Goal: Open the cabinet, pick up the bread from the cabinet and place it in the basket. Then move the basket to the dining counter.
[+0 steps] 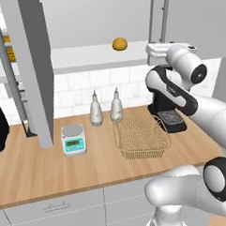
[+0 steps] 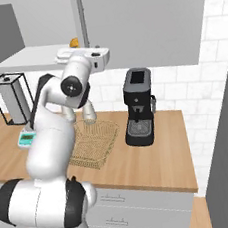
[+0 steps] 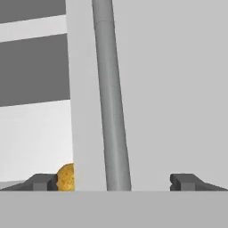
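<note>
Hand view, gripper (image 3: 113,181): we see both fingertips (image 3: 42,181) spread wide, holding nothing, with the bar handle (image 3: 111,98) of the closed right door rising between them.
Door edge: just left of the handle; the bread (image 3: 66,177) peeks out past it, low by the left fingertip.
Cabinet (image 1: 187,17): left door (image 1: 31,67) swung open, right door shut; the bread sits alone on the white inner shelf (image 1: 83,56).
Arm: the hand is raised to shelf height in front of the right door.
Basket (image 1: 140,135): on the wooden worktop (image 1: 52,169) below, with nothing in it, just in front of two bottles (image 1: 106,107).
Neighbours: coffee machine (image 2: 140,112) right of the basket, kitchen scale (image 1: 73,139) left of it.
Writing: the scale has a small green display, but we cannot read anything on it.
</note>
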{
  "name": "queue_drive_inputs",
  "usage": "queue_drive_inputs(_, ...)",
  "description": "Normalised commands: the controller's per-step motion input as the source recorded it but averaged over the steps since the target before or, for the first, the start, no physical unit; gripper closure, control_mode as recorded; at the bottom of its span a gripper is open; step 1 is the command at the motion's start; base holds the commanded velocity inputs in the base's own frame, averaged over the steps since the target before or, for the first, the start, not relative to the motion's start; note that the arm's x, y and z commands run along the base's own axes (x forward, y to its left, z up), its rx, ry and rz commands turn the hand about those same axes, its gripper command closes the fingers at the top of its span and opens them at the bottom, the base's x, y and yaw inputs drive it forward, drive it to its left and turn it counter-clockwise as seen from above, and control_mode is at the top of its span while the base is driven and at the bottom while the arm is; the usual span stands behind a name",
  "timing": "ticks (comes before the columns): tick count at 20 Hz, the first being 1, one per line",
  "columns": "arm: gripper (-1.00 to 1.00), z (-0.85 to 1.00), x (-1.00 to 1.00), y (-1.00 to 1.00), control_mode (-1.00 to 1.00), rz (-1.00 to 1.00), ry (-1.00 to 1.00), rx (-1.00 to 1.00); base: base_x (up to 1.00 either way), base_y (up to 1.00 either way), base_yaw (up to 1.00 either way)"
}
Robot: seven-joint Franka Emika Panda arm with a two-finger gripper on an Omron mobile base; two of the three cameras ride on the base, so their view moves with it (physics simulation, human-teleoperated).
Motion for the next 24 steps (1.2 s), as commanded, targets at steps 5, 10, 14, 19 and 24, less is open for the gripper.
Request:
queue_drive_inputs(5,-1.0,0.0,0.31,-0.09,-1.0,0.04,0.0,0.0,0.0,0.0,0.0)
queue_drive_inputs(10,-1.0,0.0,0.35,0.0,-1.0,0.01,0.0,0.0,0.0,0.0,0.0)
queue_drive_inputs(14,1.0,0.0,0.29,0.09,-1.0,0.0,0.0,0.0,0.0,0.0,0.0)
queue_drive_inputs(19,1.0,0.0,0.1,0.1,-1.0,0.0,0.0,0.0,0.0,0.0,0.0)
queue_drive_inputs(24,1.0,0.0,0.0,0.0,-1.0,0.0,0.0,0.0,0.0,0.0,0.0)
